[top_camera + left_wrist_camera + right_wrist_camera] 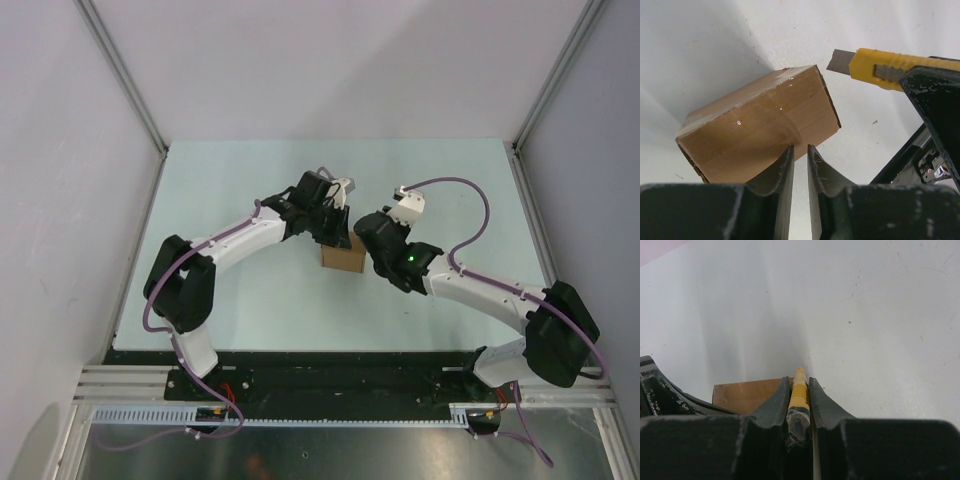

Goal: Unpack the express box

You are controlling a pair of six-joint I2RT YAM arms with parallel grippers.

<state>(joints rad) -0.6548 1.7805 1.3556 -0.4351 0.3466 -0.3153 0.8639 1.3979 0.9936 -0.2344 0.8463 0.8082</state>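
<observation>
Though sealed, express box (760, 125) unlabelled.

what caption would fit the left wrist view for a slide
Left arm's nearly closed jaws hover by the taped cardboard box while the right arm brings a yellow utility knife, blade out, nearby.

A pale mint-green surface (230, 170) sits enclosed by plain white panels (330, 60) on three sides, joined at the corners by aluminium frame posts (120, 70). Along the near edge run a black base plate (330, 370) and slotted metal rails (330, 415). Soft, even light casts faint shadows.
</observation>
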